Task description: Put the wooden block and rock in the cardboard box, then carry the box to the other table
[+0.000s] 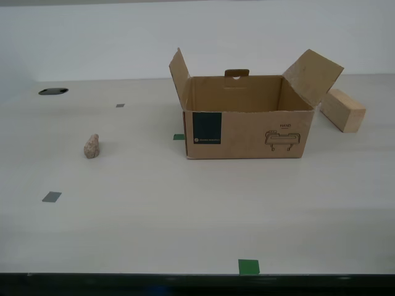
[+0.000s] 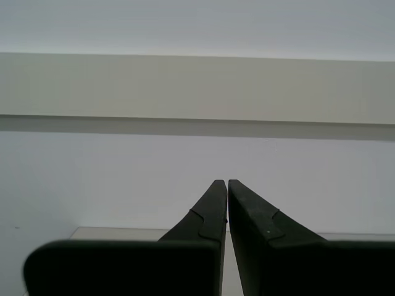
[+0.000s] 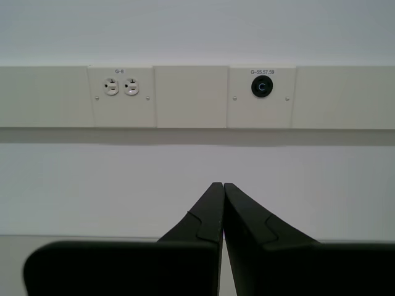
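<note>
Cardboard box: the cardboard box (image 1: 247, 126) stood open on the beige table (image 1: 185, 216), side flaps raised, its blue label and line drawing facing the camera; it served as the landmark for everything else.
Wooden block: the wooden block (image 1: 343, 110) lay just beside the box on the exterior view's right, partly under the raised flap on that side, not inside.
Rock: the rock (image 1: 92, 146) sat well apart from the box on the exterior view's left, alone on bare table.
First gripper: my first gripper (image 3: 223, 186) was clenched on nothing, fingertips together, aimed at a wall with outlets (image 3: 120, 87), far from the box.
Second gripper: my second gripper (image 2: 227, 183) was likewise closed and empty, facing plain wall.
Risk at block: the overhanging flap probably crowded the approach; a descending arm could have caught it and shoved the box.
Risk at rock: small and lumpy, it could likely have rolled or squirted from the fingers.
Risk at carry: the light carton might have slid when bumped, or tipped its load if gripped unevenly.
</note>
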